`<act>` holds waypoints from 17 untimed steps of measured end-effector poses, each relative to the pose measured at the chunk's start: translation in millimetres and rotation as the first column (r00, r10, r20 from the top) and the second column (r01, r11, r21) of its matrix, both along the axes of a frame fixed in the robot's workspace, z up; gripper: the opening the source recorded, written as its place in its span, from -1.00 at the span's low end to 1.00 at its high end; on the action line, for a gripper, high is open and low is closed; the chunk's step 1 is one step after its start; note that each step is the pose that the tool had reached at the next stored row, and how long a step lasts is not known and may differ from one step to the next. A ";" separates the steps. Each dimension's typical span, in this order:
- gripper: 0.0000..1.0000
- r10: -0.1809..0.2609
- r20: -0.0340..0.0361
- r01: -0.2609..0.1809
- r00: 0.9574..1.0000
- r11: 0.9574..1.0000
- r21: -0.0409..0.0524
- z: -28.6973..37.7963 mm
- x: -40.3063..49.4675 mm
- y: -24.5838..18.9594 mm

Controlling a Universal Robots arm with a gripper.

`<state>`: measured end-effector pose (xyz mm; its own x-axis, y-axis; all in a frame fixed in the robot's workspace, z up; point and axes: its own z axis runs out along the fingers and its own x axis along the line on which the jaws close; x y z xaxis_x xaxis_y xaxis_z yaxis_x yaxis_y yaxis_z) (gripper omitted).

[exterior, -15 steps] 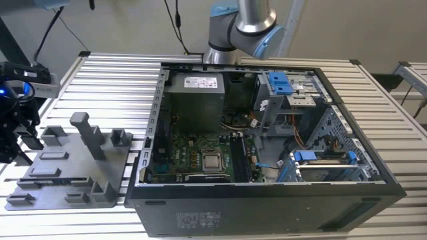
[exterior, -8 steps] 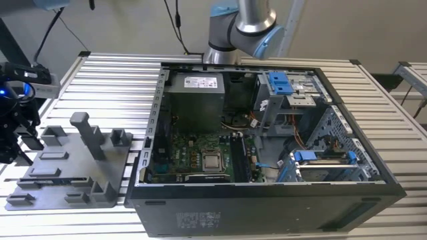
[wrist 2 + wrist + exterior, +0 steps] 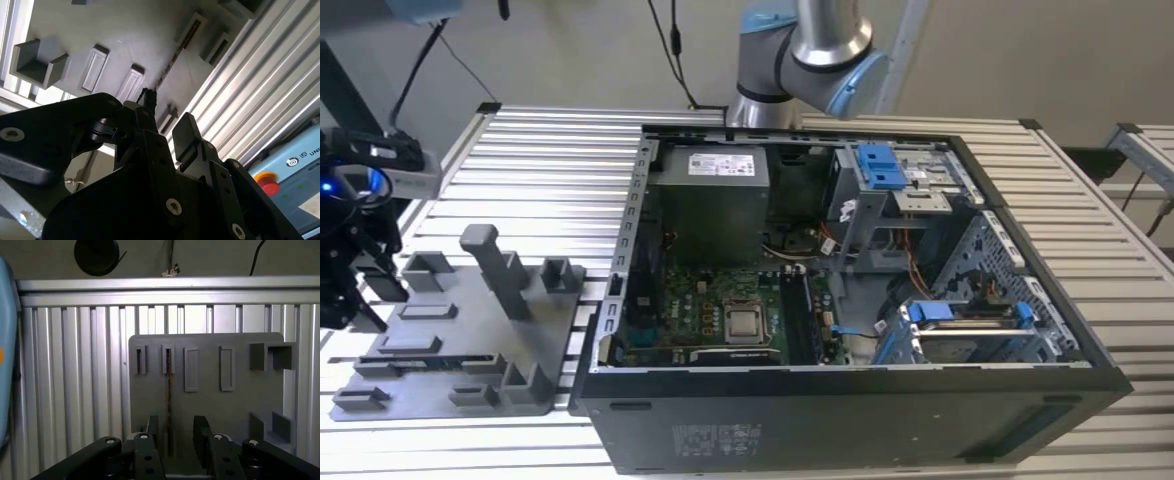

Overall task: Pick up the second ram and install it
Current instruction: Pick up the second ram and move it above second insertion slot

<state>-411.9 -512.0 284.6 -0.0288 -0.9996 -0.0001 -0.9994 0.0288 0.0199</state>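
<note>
Slatted table [image 3: 75, 390]; tray [image 3: 210, 410] with second ram [image 3: 169, 390]

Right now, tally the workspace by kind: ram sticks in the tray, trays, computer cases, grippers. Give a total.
ram stick, standing on edge in the tray: 1
grey tray: 1
computer case: 1
gripper, part open above the tray: 1
Total: 4
</note>
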 end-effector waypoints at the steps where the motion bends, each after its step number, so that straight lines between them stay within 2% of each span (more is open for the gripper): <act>1: -0.16 0.000 0.000 0.000 1.000 1.000 0.000 -1.1 0.0 0.0; 8: -0.16 0.000 0.000 0.000 1.000 1.000 0.000 -12.0 0.0 0.0; 12: -0.16 0.000 0.003 0.000 1.000 1.000 0.000 -18.2 -0.5 0.0; 14: -0.16 0.000 0.005 0.000 1.000 1.000 0.001 -21.4 -0.8 0.0; 17: -0.16 0.000 0.014 0.000 1.000 1.000 0.003 -25.8 -2.5 0.0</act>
